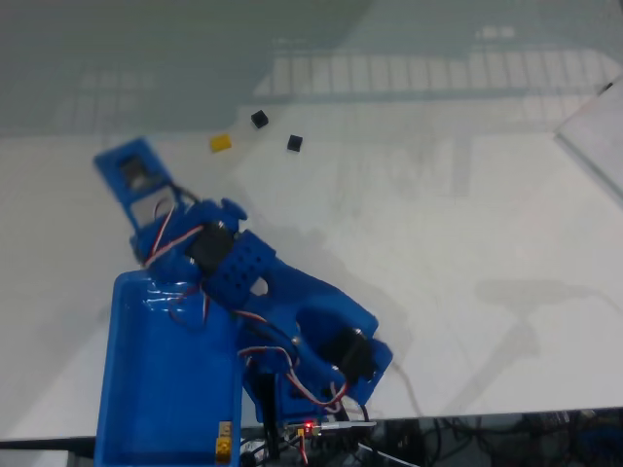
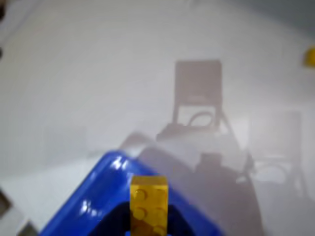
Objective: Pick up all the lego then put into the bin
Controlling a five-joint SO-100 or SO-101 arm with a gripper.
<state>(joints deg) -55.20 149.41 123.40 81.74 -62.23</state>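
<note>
Blue arm's gripper (image 1: 164,255) above the glossy blue plastic bin's (image 1: 122,389) far corner; it is nearly shut on a yellow brick.
A tiny yellow brick (image 1: 221,142) and two black bricks (image 1: 259,119) (image 1: 294,143) lie near the white table's (image 1: 438,243) far edge; another yellow brick (image 1: 225,440) lies inside the bin's near corner.

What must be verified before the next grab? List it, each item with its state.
1. Yellow lego, left black lego and right black lego binned: not ok, all lie on the table.
2. These three apart from one another: ok.
3. Way from the gripper to them free: ok.
4. Gripper open or shut: nearly shut.
5. Yellow brick at the bin corner in the wrist view, inside it: not ok, still held in the gripper.
</note>
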